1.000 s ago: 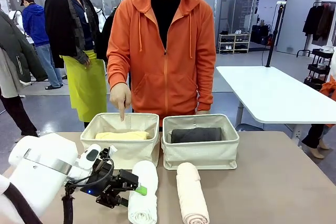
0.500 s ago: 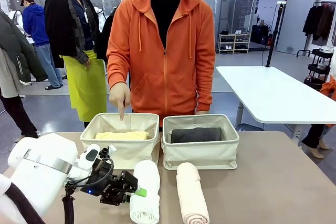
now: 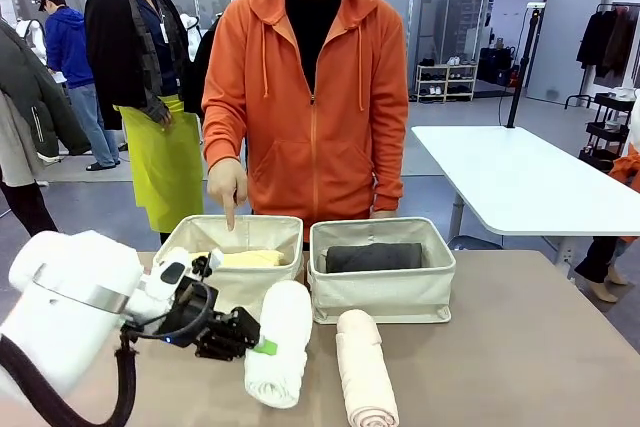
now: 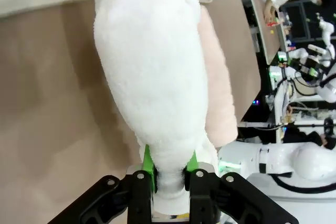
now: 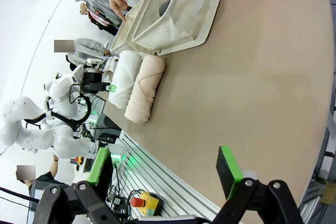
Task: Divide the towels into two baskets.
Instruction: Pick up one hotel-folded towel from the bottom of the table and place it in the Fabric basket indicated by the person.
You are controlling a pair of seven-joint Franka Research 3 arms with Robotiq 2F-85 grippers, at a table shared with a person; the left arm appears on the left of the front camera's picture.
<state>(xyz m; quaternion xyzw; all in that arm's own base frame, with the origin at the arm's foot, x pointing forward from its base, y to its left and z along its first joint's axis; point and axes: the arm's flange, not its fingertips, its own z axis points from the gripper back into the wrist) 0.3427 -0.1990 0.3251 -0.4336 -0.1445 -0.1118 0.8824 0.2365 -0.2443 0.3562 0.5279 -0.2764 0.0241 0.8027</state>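
My left gripper (image 3: 262, 345) is shut on the near end of the white towel (image 3: 281, 325), which hangs tilted just above the table in front of the left basket (image 3: 240, 290). In the left wrist view the green pads (image 4: 148, 160) pinch the white towel (image 4: 152, 77). The pink-beige towel (image 3: 365, 372) lies on the table beside it. A pale yellow towel (image 3: 248, 259) rests in the left basket, a dark grey towel (image 3: 373, 257) in the right basket (image 3: 382, 292). My right gripper (image 5: 164, 166) stands open, far from the towels, holding nothing.
A person in an orange hoodie stands behind the baskets, one hand (image 3: 229, 187) pointing a finger down into the left basket. A white table (image 3: 520, 182) stands at the back right. Bare tabletop (image 3: 520, 347) lies right of the pink-beige towel.
My left gripper has shut on the white towel's near end and lifted it off the table, tilting it up toward the left basket. The person's pointing hand has stayed put.
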